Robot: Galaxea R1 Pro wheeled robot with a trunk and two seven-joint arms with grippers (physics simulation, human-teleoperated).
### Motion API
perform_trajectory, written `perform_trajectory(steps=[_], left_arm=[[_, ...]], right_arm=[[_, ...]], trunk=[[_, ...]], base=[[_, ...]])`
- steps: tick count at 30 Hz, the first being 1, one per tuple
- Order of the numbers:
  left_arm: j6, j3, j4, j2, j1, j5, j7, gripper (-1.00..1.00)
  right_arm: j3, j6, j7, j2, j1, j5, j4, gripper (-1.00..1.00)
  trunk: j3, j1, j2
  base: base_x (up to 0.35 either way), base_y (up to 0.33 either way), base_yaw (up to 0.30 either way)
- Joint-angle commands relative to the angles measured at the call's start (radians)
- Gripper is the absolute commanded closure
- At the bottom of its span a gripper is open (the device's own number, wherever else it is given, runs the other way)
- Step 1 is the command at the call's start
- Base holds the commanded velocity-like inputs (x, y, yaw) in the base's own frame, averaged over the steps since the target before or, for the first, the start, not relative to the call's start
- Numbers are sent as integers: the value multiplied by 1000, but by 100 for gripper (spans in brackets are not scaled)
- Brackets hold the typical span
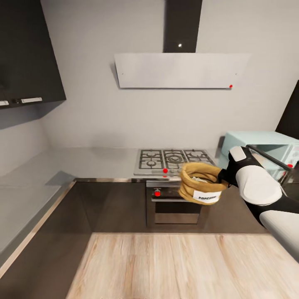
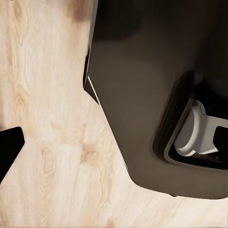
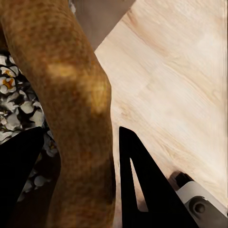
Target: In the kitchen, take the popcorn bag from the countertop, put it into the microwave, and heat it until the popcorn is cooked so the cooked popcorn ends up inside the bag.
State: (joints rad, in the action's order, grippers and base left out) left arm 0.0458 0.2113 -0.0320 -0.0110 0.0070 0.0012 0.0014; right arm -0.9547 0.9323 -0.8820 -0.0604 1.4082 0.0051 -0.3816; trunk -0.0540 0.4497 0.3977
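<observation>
My right gripper [image 1: 220, 177] holds the popcorn bag [image 1: 201, 187] in the air in front of the oven, shut on the bag's rolled rim. The tan sack is tilted, with its white label facing me. Pale popcorn [image 3: 19, 104] shows inside the popcorn bag [image 3: 76, 95] in the right wrist view, where the rim sits between the black fingers [image 3: 142, 190] of the right gripper [image 3: 80, 180]. The mint-blue microwave [image 1: 257, 143] stands on the countertop [image 1: 83, 164] at the right, its dark door swung open behind my forearm. My left gripper [image 2: 114, 142] hangs open over the wood floor, one black fingertip [image 2: 9, 147] at the edge.
A gas hob [image 1: 174, 160] sits in the worktop above a dark built-in oven [image 1: 174, 205]. An extractor hood [image 1: 178, 70] hangs on the back wall, and a dark upper cabinet [image 1: 29, 54] at the left. The robot's dark base [image 2: 142, 95] shows in the left wrist view.
</observation>
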Motion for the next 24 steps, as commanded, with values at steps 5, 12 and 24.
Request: perform_trajectory(steps=[5, 12, 24], left_arm=[[4, 5, -3, 0, 1, 0, 0, -100], [-2, 11, -4, -34, 1, 0, 2, -100], [-2, 49, -3, -66, 1, 0, 2, -100]], right_arm=[[-4, -8, -29, 1, 1, -2, 0, 100], [-4, -9, -31, 1, 1, -1, 0, 100], [-4, -9, -32, 1, 1, 0, 0, 100]], trunk=[[-2, 0, 2], [-2, 0, 2], [-2, 0, 2]], base=[[-217, 96, -298], [-103, 38, -298], [-1, 0, -298]])
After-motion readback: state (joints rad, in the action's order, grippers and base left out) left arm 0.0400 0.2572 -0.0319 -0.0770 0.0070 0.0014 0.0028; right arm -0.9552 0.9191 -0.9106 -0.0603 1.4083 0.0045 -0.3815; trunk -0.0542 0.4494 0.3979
